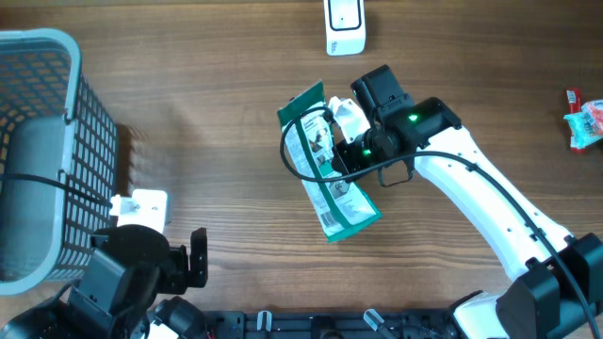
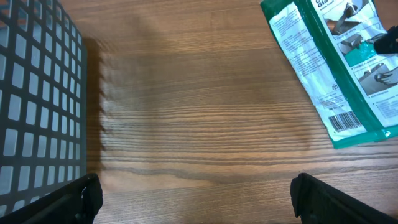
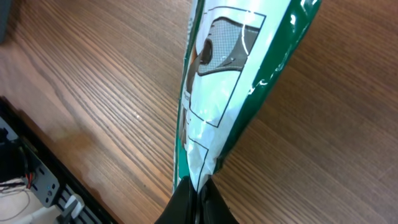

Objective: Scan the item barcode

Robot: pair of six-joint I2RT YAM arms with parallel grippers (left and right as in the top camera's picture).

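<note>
Green-and-white packet (image 1: 344, 209) is at the middle of the surface, one edge pinched in the right hand (image 3: 199, 198), which is clamped tight on it. Its barcode (image 2: 345, 119) shows at the near end. The left hand (image 2: 196, 202) stands wide apart near the near-left corner, holding nothing, beside a grey basket (image 1: 42, 42).

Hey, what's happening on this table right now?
The right hand is shut on a green and white packet, pinching it by one edge over the middle of the table. Its barcode shows near one end of the packet. The left hand is open and empty beside the grey basket. A white device, probably the scanner, stands at the far edge, apart from the packet.
</note>
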